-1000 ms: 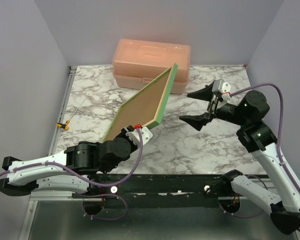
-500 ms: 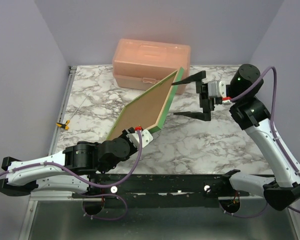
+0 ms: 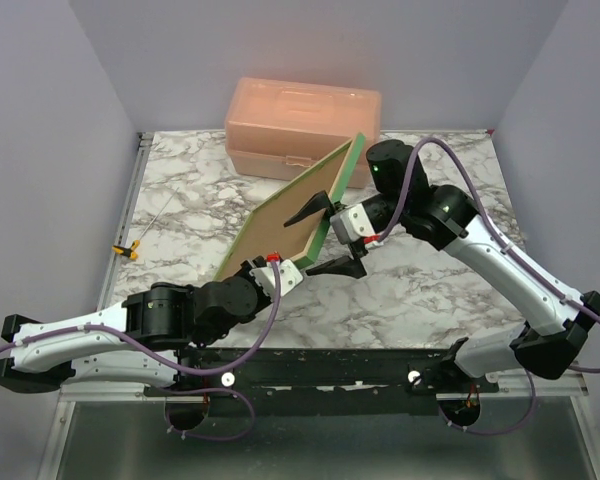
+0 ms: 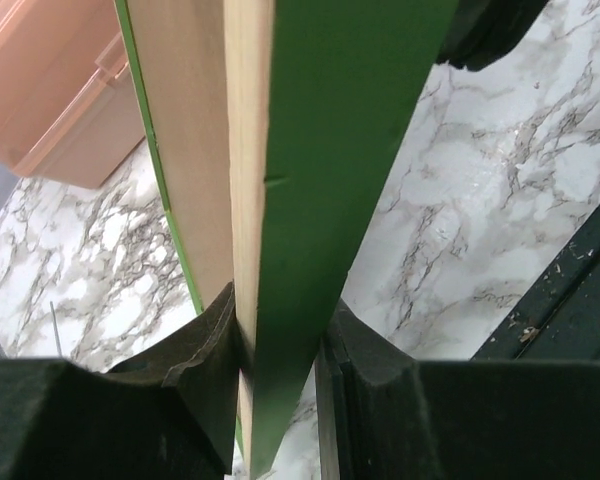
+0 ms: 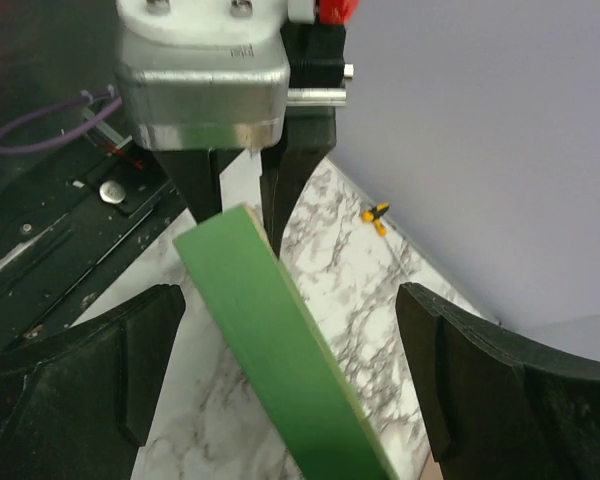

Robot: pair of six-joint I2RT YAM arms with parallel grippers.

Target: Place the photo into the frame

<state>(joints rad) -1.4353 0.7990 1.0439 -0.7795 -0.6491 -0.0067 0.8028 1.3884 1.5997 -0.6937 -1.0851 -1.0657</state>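
Note:
The frame (image 3: 344, 180) is tilted up off the table, with a green edge and a brown board filling the face I see. My left gripper (image 3: 277, 262) is shut on its lower corner. In the left wrist view both pads (image 4: 205, 350) press the green and pale-wood edge of the frame (image 4: 330, 150). My right gripper (image 3: 302, 246) is open and straddles the frame's right edge. In the right wrist view its gripper (image 5: 290, 300) has one finger on each side of the green edge (image 5: 270, 340), not touching it. The photo is not in view.
A peach plastic box (image 3: 302, 128) stands at the back of the marble table (image 3: 430, 290), just behind the frame's top corner. A small yellow and black clip (image 3: 128, 250) lies at the left edge, with a thin rod (image 3: 156, 214) beside it.
My right arm has swung left from the right side of the table to the frame, and its open jaws now straddle the frame's edge. The left gripper and frame have barely moved.

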